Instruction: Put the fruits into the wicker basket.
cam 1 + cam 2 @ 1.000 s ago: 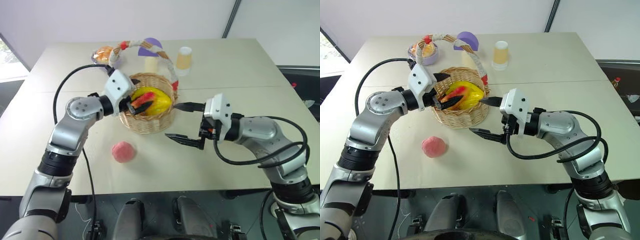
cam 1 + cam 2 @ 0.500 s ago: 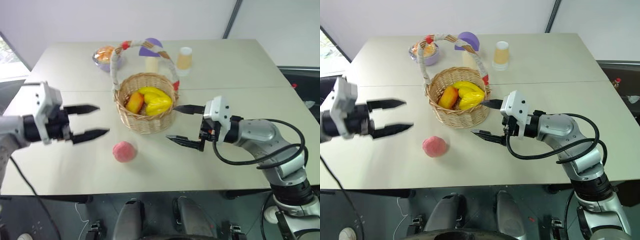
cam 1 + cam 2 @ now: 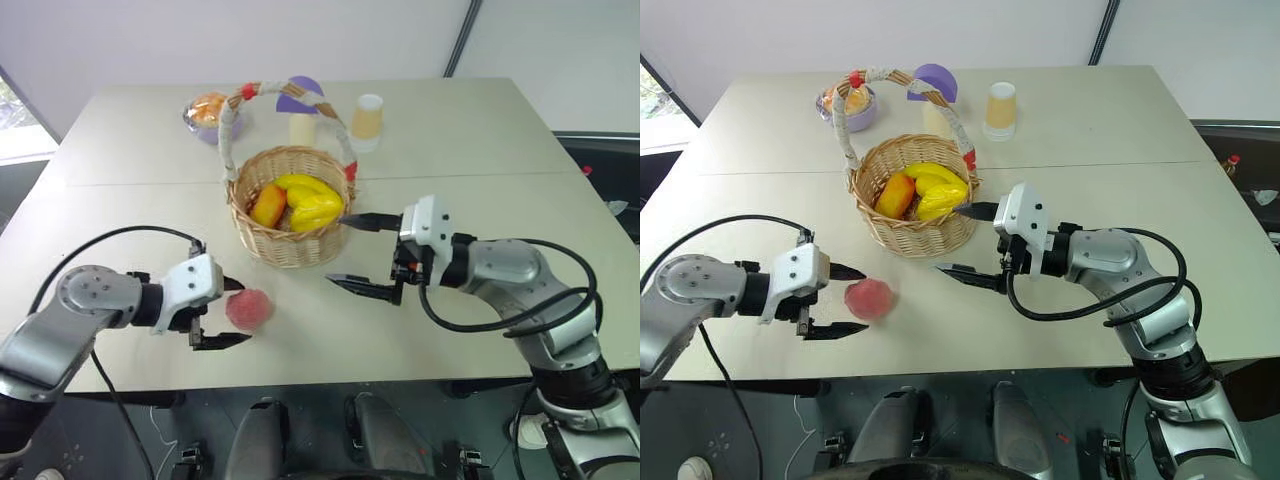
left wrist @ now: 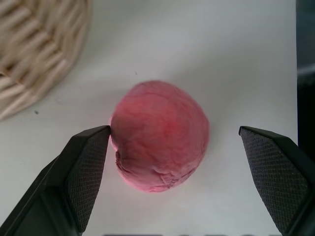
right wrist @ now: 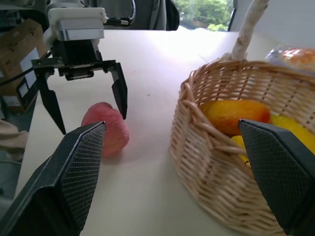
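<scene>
1. We see the pale table (image 3: 480,130) spanning most of the head view, a seam crossing it at mid-height
2. The right gripper (image 3: 358,252) sits right of centre, its fingers spread wide with nothing between them; its upper finger tip is beside the basket's right rim, and we cannot tell whether it touches
3. The left gripper (image 3: 228,313) is at the lower left, jaws wide and straddling the peach; in the left wrist view one finger (image 4: 83,172) looks to be against the fruit's side while the other stands apart
4. The wicker basket (image 3: 291,206) stands just above centre, its banded handle arching up towards the top of the frame
5. Inside the basket lie the elongated yellow fruit (image 3: 314,203) and, to its left, the small orange-yellow mango (image 3: 268,204)
6. The pink peach (image 3: 249,309) rests on the table at lower centre-left, below the basket and apart from it
7. Along the upper middle we note a purple bowl (image 3: 208,112), a purple-capped mushroom figure (image 3: 299,108) and a paper cup (image 3: 368,119)
</scene>
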### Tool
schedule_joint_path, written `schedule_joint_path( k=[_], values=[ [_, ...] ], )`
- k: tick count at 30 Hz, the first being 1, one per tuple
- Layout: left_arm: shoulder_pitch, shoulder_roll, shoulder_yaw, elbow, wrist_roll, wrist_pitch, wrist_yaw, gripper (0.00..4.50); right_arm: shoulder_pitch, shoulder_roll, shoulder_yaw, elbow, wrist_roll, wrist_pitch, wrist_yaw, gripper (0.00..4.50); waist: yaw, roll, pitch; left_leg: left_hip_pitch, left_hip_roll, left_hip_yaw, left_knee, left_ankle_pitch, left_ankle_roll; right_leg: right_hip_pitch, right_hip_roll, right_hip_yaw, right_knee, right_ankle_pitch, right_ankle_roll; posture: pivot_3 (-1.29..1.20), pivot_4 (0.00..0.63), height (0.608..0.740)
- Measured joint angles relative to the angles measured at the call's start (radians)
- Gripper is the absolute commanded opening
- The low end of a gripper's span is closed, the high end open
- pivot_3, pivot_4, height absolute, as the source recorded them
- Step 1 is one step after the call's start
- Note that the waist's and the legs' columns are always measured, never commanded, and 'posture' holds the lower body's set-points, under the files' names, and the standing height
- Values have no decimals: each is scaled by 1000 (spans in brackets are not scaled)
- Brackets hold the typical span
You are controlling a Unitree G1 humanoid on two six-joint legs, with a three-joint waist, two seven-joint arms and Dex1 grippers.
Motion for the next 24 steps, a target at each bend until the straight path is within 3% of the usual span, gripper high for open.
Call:
schedule_joint_path(
  k=[2,5,7,11,16,18,22,24],
  values=[
    [-26,-12,-17,30,24,-21,-2,3594,11,-2,13,-15,0,1,4,4500,1,0,0,0,0,0,0,0,0,0,0,0,0,0,0,0,150,740],
    [-48,-28,-20,54,32,-33,-2,2158,22,-2,22,-28,-1,1,5,4500,0,0,0,0,0,0,0,0,0,0,0,0,0,0,0,0,150,740],
    [-48,-29,-16,61,30,-35,-4,1804,23,-2,22,-29,-1,1,4,4500,-1,0,0,0,0,0,0,0,0,0,0,0,0,0,0,0,150,740],
    [-63,-73,134,65,-121,24,2,1804,25,-3,23,-31,-1,1,2,4500,1,0,0,0,2,0,1,0,0,0,0,0,0,0,0,0,150,740],
    [-343,-209,340,80,-321,166,218,1804,27,-1,27,-31,-3,-1,3,4500,4,-1,0,0,-1,-2,3,0,0,3,-1,-2,0,1,2,0,150,740],
    [-435,-261,298,109,-259,166,325,1804,25,2,29,-25,-11,-3,2,4500,4,-1,0,0,-5,-3,3,0,0,3,-2,-2,0,1,2,0,150,740],
    [-488,-351,85,199,-82,143,426,1804,16,17,35,-9,-25,-8,-8,4500,0,-1,0,0,-7,-3,3,0,0,2,-3,-1,1,1,2,0,150,740],
    [-488,-381,17,259,-38,134,431,2854,16,19,34,-9,-35,-11,-16,4500,-2,-1,0,-1,-7,-3,2,0,0,1,-2,0,1,1,2,0,150,740]
  ],
)
